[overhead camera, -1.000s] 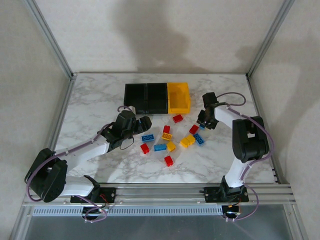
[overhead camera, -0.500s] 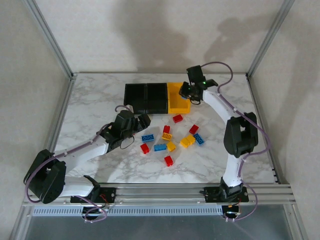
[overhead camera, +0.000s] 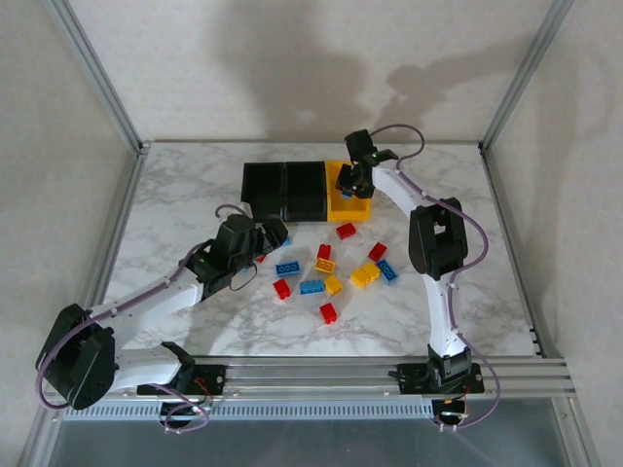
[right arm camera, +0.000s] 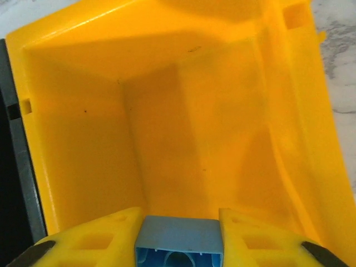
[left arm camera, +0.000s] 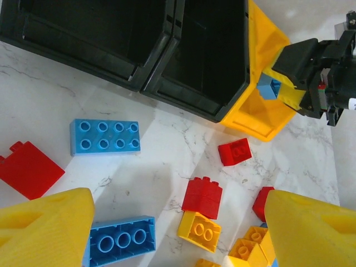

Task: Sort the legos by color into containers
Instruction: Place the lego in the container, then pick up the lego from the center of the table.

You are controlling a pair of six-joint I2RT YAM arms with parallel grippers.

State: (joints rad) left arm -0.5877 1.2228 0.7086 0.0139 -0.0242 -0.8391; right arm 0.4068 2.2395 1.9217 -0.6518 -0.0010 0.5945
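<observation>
My right gripper [overhead camera: 348, 180] hangs over the yellow container [overhead camera: 348, 216], shut on a small blue lego [right arm camera: 178, 231] that sits between its yellow fingers above the bin's bare floor [right arm camera: 167, 111]. Two black containers [overhead camera: 263, 190] [overhead camera: 305, 190] join it on the left. My left gripper [overhead camera: 268, 238] stands open well above the scattered legos, nothing between its fingers [left arm camera: 181, 222]. Under it lie a blue brick [left arm camera: 104, 136], another blue brick [left arm camera: 119, 242], red bricks [left arm camera: 203, 196] [left arm camera: 233, 151] and a yellow one [left arm camera: 199, 231].
More legos lie mid-table: red [overhead camera: 346, 231], red [overhead camera: 329, 312], yellow [overhead camera: 365, 274], blue [overhead camera: 388, 270]. The metal frame posts [overhead camera: 97, 78] stand at the table's back corners. Bare marble [overhead camera: 175, 195] lies left of the bins.
My right arm has swung from beside the brick pile up and left to the yellow bin, carrying the blue brick. The left gripper has shifted slightly toward the bins.
</observation>
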